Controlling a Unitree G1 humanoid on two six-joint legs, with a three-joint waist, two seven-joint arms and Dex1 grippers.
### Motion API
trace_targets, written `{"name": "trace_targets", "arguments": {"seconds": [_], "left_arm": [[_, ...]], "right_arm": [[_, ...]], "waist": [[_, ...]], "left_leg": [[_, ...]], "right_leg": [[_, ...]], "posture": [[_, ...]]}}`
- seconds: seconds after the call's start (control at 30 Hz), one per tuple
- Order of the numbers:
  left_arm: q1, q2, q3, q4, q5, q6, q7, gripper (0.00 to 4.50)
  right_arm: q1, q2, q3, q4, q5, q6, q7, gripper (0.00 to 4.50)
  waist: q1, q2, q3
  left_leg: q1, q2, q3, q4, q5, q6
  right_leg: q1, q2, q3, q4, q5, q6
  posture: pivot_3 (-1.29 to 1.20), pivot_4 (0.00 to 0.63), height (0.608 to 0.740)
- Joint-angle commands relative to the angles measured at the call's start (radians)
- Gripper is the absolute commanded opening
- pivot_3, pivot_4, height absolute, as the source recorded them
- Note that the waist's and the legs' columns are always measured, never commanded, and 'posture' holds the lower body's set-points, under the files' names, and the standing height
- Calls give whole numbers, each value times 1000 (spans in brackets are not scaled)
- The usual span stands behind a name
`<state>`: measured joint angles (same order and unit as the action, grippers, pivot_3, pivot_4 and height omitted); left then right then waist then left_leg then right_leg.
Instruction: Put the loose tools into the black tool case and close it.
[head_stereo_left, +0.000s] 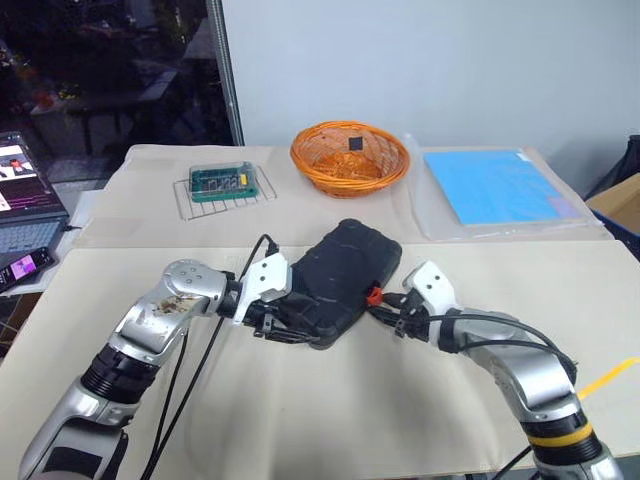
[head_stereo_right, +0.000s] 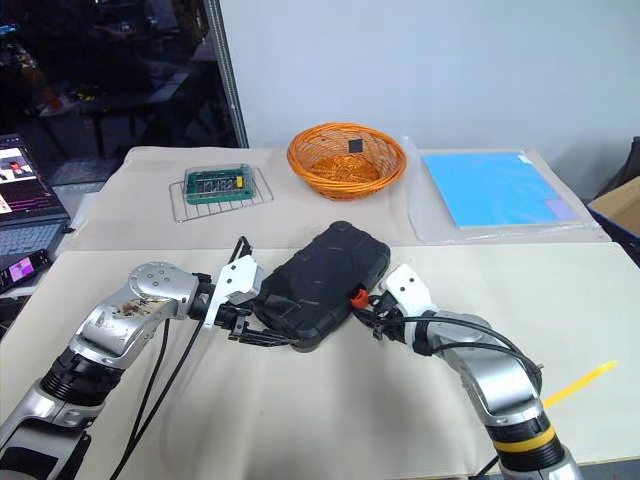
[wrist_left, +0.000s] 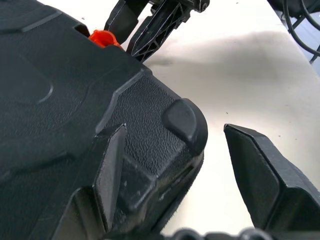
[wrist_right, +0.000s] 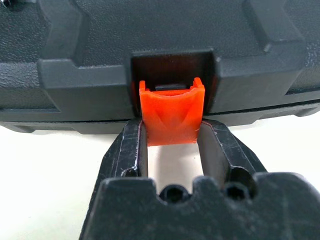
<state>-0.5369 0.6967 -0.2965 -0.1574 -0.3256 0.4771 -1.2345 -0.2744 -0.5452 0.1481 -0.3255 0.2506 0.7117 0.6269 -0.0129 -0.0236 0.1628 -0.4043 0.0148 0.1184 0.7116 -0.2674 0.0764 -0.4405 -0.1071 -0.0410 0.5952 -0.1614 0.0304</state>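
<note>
On the left, the left claw (head_stereo_left: 272, 322) sits at the near-left corner of the case (head_stereo_left: 340, 275), which lies shut on the desk (head_stereo_left: 330, 420) between the two arms. The left wrist view shows its jaws standing apart, one finger (wrist_left: 111, 170) laid against the case's textured corner, the other finger (wrist_left: 260, 170) clear of it over bare desk. It steadies the corner, then, rather than gripping it. The case's long axis runs on a slant, from this near-left corner up toward the basket (head_stereo_left: 350, 157) at the far side of the desk.

In the middle of the case's near long edge, on the side facing the right arm, is the latch (head_stereo_left: 374, 296). No loose tools lie on the desk around the case, so I judge they are already inside and only the latching remains.

On the right, the right claw (head_stereo_left: 392, 312) is just beside that latch and pointed straight at it. In the right wrist view the latch (wrist_right: 171, 116) hangs down out of its recess with its lower end between the two fingers (wrist_right: 134, 150), which stand partly closed alongside it; whether they actually pinch it I cannot tell. The latch lies dead ahead of this claw, so the right arm is plainly the one to work it, probably by pressing the tab up and in against the case edge while the left claw braces the near-left corner.
</note>
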Motion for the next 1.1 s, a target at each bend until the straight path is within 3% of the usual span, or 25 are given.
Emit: {"name": "trace_targets", "arguments": {"seconds": [0.03, 0.07, 0.33, 0.43, 0.7, 0.87, 1.1], "left_arm": [[50, 5, -31, 46, 37, -18, -6, 3327], [55, 6, -29, 50, 39, -25, -6, 3327], [88, 7, -20, 68, 51, -58, 6, 3327], [90, 6, -20, 70, 54, -62, 8, 3327], [79, 2, -25, 41, 51, -31, 20, 3327], [67, 2, -26, 10, 41, 7, 28, 3327], [60, 4, -21, -15, 35, 50, 43, 3327]], "right_arm": [[-2, 0, -4, -28, -9, -39, -1, 3080], [6, -4, -14, -43, -5, -34, 1, 3378], [143, -61, -129, -173, 83, 32, 33, 3378], [147, -44, -154, -181, 127, 56, 29, 2697], [-2, 21, -88, -56, 106, 52, -12, 69], [-60, 43, -45, 7, 84, 33, -2, 69], [42, 37, -178, -98, 200, 48, 34, 69]], "waist": [[0, 0, 0], [0, 0, 0], [2, 2, -2], [1, 4, -3], [2, 5, -3], [-8, 5, -4], [1, 5, -3]], "left_leg": [[0, 0, 0, 0, 0, 0], [0, 0, 0, 0, 0, 0], [0, 0, 0, -1, -2, 0], [1, 0, 0, -1, -2, 0], [1, 0, 0, -1, -2, -1], [1, 0, 0, -2, -2, -1], [-1, 0, 0, -2, -2, 0]], "right_leg": [[0, 0, 0, 0, 0, 0], [-1, 0, 0, 0, 0, 0], [0, -1, 0, 0, 0, -4], [0, -1, 0, 0, -2, 0], [0, -1, 0, 0, -3, 0], [0, -1, 0, 1, -2, -1], [-1, -1, 0, 0, -2, -2]], "posture": [[0, 150, 740], [0, 150, 740], [0, 150, 740], [0, 150, 740], [0, 150, 740], [0, 150, 740], [0, 150, 740]]}}
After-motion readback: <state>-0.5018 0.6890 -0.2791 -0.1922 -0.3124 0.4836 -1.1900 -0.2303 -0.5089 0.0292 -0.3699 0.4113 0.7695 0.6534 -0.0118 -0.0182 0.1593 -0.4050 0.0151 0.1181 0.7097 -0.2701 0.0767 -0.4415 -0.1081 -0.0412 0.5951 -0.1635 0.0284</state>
